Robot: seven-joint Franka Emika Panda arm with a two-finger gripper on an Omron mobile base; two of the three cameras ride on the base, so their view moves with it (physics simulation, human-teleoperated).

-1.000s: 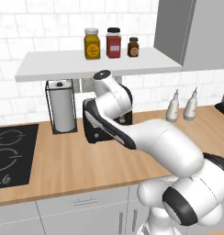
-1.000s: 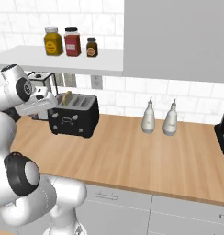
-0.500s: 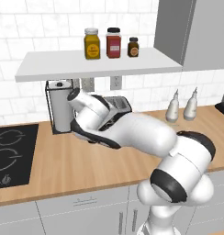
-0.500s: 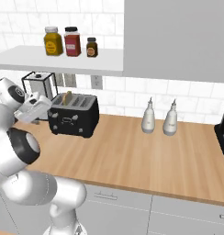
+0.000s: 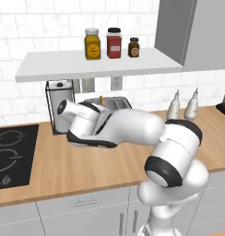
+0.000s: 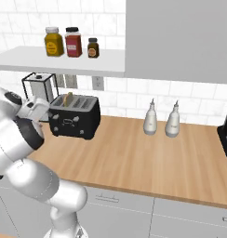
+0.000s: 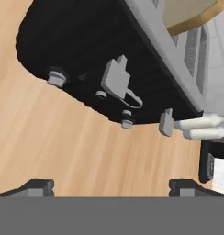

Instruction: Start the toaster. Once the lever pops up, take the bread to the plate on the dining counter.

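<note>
Near the tiled wall on the wooden tabletop (image 6: 134,153): black toaster (image 6: 74,116), bread (image 6: 67,98) standing up out of its second slot from the left. Close in front of the toaster's knobbed face, seen from the hand camera: gripper (image 7: 111,186), spread wide, holding nothing, tips apart from the toaster and above bare wood.
</note>
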